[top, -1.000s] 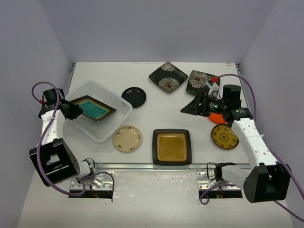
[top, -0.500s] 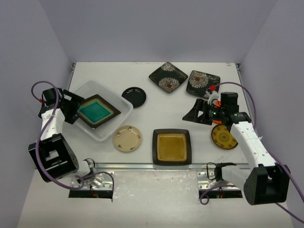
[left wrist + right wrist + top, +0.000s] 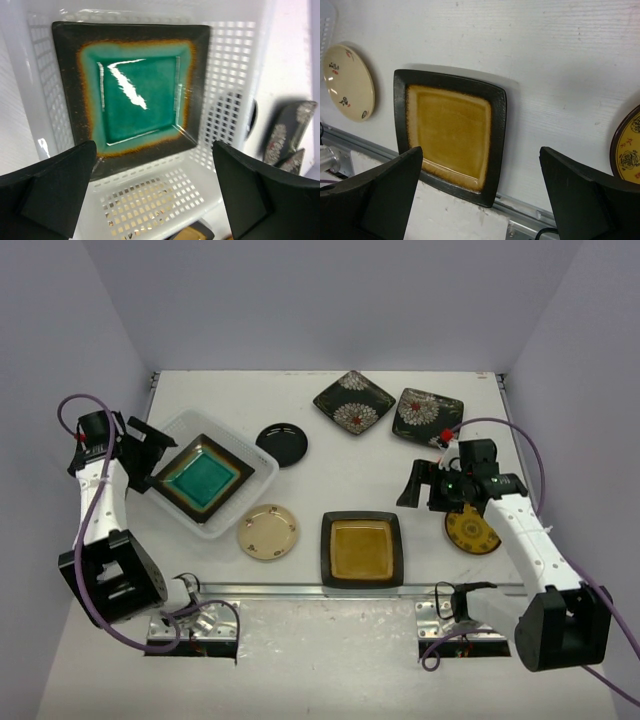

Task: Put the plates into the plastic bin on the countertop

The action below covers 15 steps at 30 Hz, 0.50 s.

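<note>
Holds nothing in the left gripper (image 3: 158,458) (image 3: 152,150), jaws spread wide over the left edge of the bin (image 3: 236,437) (image 3: 235,60), with the teal plate (image 3: 203,478) (image 3: 140,95) lying flat on the bin's floor. Keeps the right gripper (image 3: 412,487) (image 3: 481,152) equally spread and empty above the countertop (image 3: 330,475), aimed down toward the amber plate (image 3: 362,548) (image 3: 450,135) near the front rail. Shows outside the bin a cream plate (image 3: 268,531) (image 3: 347,82) left of the amber one, a yellow plate (image 3: 472,529) (image 3: 627,150) to its right, a black round plate (image 3: 282,443) just beside the bin, and two flowered plates (image 3: 354,401) at the back.
</note>
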Each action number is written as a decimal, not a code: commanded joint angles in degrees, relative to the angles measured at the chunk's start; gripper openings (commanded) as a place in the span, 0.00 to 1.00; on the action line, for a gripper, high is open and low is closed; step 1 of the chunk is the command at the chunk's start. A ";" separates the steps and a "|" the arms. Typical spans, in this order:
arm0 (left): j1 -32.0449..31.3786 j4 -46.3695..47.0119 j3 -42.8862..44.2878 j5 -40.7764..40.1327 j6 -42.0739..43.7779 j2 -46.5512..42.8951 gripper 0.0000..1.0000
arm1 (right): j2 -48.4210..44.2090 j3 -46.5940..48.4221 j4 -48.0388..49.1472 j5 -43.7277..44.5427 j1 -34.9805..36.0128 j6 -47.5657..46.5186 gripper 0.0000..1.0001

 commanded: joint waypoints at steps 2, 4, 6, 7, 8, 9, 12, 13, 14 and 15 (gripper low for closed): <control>-0.19 5.83 0.93 10.55 3.21 -12.96 1.00 | 1.82 -3.94 4.73 -2.62 0.17 -1.51 0.99; -0.64 10.79 -2.62 16.25 2.31 -18.39 1.00 | 3.07 -5.64 6.34 -3.76 0.17 -1.60 0.99; -2.43 16.40 -6.72 20.52 1.66 -24.56 1.00 | 4.56 -8.04 8.99 -6.02 0.17 -1.16 0.99; -3.81 17.16 -7.81 20.76 2.09 -26.25 1.00 | 4.91 -9.56 10.41 -7.35 0.20 -0.28 0.99; -5.34 17.92 -8.98 21.02 2.69 -27.98 1.00 | 5.21 -11.39 11.99 -8.88 0.25 0.79 0.99; -7.19 18.00 -9.32 20.52 3.02 -28.71 1.00 | 5.53 -12.43 14.72 -11.17 0.32 1.44 0.98; -11.71 18.61 -11.69 20.97 4.64 -29.19 1.00 | 7.38 -17.80 22.05 -14.42 0.38 4.55 0.95; -11.97 18.64 -12.26 21.11 5.07 -29.09 1.00 | 8.03 -18.65 22.82 -14.28 0.39 4.97 0.92; -12.31 18.64 -12.81 21.65 5.45 -28.94 1.00 | 8.96 -19.48 23.82 -14.48 0.43 5.37 0.89; -12.63 18.64 -13.66 22.31 6.08 -28.77 1.00 | 10.22 -20.67 25.56 -14.77 0.43 6.08 0.83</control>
